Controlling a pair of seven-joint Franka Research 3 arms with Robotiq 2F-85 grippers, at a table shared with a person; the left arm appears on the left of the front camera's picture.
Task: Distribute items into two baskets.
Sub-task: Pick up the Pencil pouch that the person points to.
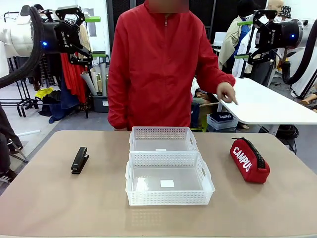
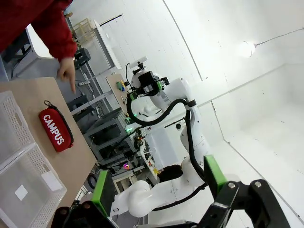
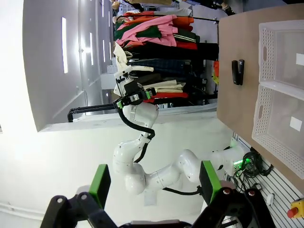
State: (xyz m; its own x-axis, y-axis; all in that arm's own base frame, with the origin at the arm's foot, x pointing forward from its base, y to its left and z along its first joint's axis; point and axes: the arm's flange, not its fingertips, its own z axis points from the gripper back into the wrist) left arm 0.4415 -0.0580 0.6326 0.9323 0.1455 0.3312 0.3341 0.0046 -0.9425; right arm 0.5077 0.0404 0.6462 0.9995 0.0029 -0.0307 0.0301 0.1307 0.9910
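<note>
Your left hand (image 1: 94,36) and right hand (image 1: 242,39) are open and empty, high above the baskets (image 1: 167,197). The stapler (image 1: 79,160) lies left of them, the pouch (image 1: 249,160) right. The person's hand (image 1: 227,92) hovers on the right too, so a right-arm descent could clip it.

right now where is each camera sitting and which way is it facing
Front: fixed on the robot's side, facing across the table at a person in a red jacket; left claw and right claw raised, open.
Left wrist: on the left arm, rolled, facing the red fabric CAMPUS pouch and the person's pointing hand; own green-padded fingers show.
Right wrist: on the right arm, rolled, facing the small black stapler; own fingers show.
Shared: both wrist views catch the two white lattice plastic baskets.
</note>
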